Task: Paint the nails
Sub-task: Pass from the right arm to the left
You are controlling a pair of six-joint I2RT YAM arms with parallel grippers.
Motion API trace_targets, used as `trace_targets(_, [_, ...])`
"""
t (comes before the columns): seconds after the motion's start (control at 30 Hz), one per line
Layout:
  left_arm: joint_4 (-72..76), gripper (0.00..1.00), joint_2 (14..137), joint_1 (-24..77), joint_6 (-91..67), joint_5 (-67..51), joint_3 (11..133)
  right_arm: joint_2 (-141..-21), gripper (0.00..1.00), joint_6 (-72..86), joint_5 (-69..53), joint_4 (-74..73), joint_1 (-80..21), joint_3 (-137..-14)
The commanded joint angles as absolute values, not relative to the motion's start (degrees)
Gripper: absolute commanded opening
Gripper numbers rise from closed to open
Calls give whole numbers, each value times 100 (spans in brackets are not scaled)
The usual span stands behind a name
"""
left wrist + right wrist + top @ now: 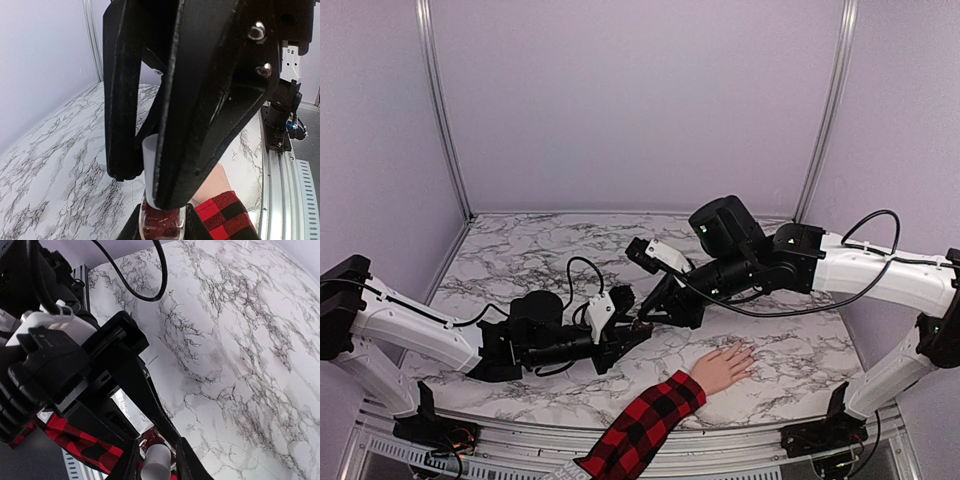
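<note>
A small dark-red polish bottle (162, 224) with a white cap (149, 160) hangs over the marble between the two arms. My left gripper (162, 226) is shut on its glass body. My right gripper (157, 466) comes in from the other side, its fingers opening at the white cap (156, 465). In the top view both grippers meet mid-table, left (630, 336) and right (646, 318), and partly hide the bottle. The pale hand (723, 367) in a red-and-black plaid sleeve (645, 425) lies flat just right of them. Its nails are too small to make out.
The marble tabletop (520, 260) is walled by lilac panels at the back and sides. A metal rail (740, 455) runs along the near edge. A black cable (582, 268) loops above the left arm.
</note>
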State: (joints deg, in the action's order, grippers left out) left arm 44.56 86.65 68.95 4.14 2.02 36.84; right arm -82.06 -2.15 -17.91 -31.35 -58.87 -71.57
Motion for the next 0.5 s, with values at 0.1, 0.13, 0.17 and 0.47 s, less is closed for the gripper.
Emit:
trace_targets(0.1, [4985,8,8386,6926,473,216,3645,-7795,43,-40,-1771,-2791,-5808,-7166])
trace_targets(0.13, [5024,8,8354,6926,452,252,3626,-7720,46,-36,-1783,-2679,-5780,-7118])
trace_targets(0.17, [5065,7,8315,6926,419,297,3610,-7640,48,114,-1796,-2575,-5745,-7066])
trace_targets(0.47, [5471,3,8263,6926,45,984,3648,-7295,54,779,-1681,-1616,-5661,-6724])
